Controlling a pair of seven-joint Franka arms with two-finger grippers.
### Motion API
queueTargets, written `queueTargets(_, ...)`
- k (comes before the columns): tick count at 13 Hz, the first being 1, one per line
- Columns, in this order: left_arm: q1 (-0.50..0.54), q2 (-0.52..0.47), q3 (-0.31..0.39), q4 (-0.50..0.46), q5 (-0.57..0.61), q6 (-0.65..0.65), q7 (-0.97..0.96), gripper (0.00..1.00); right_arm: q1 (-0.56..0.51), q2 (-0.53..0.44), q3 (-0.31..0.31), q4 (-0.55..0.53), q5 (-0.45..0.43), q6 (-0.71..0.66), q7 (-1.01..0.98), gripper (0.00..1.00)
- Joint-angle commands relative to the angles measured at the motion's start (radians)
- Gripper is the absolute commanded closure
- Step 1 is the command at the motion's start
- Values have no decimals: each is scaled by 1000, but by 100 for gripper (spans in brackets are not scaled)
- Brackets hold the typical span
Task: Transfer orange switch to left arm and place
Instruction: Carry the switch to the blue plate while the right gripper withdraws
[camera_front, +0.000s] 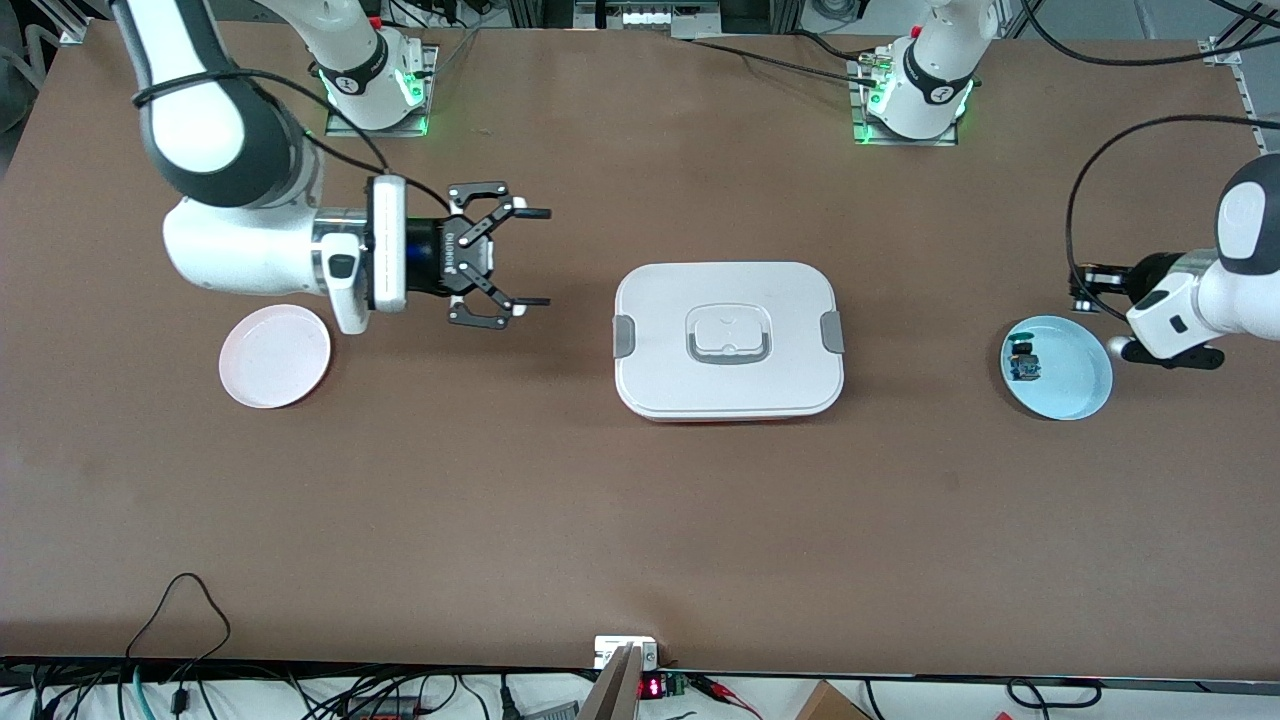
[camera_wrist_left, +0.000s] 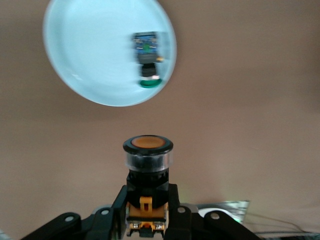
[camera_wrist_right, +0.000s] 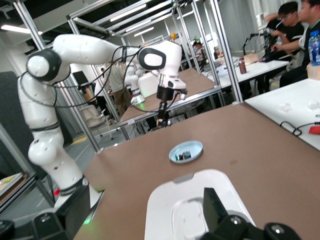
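The orange switch (camera_wrist_left: 148, 167), black with an orange cap and amber base, stands upright between the fingers of my left gripper (camera_wrist_left: 148, 194), which is shut on it. In the front view the left gripper (camera_front: 1086, 290) is over the table, just off the rim of the light blue plate (camera_front: 1075, 385). My right gripper (camera_front: 545, 257) is open and empty, held over the table between the pink plate (camera_front: 275, 356) and the white box (camera_front: 728, 340), pointing at the box. The right wrist view shows the box (camera_wrist_right: 185, 200) and the left arm's gripper (camera_wrist_right: 161, 120) farther off.
A small blue-and-green component (camera_front: 1025, 365) lies in the blue plate; it also shows in the left wrist view (camera_wrist_left: 146, 50). The box sits mid-table between the two arms. The pink plate holds nothing. Cables run along the table edge nearest the front camera.
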Motion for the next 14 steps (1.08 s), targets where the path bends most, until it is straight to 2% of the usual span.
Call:
queueTargets(1, 10, 79, -12, 6, 138, 113, 13, 100, -9, -21, -75, -20, -101, -94, 54, 0)
queueTargets(3, 34, 154, -12, 4, 229, 223, 13, 100, -14, -23, -118, -17, -171, -130, 147, 0)
queueTargets(6, 34, 210, -10, 4, 234, 299, -8, 100, -17, -35, -129, -14, -262, -162, 332, 0)
queueTargets(11, 36, 274, 2, 6, 234, 374, -91, 100, -20, -67, -149, 8, -314, -208, 656, 0)
queueTargets(14, 36, 293, 5, 6, 234, 399, -168, 100, -29, -73, -188, 27, -466, -208, 753, 0)
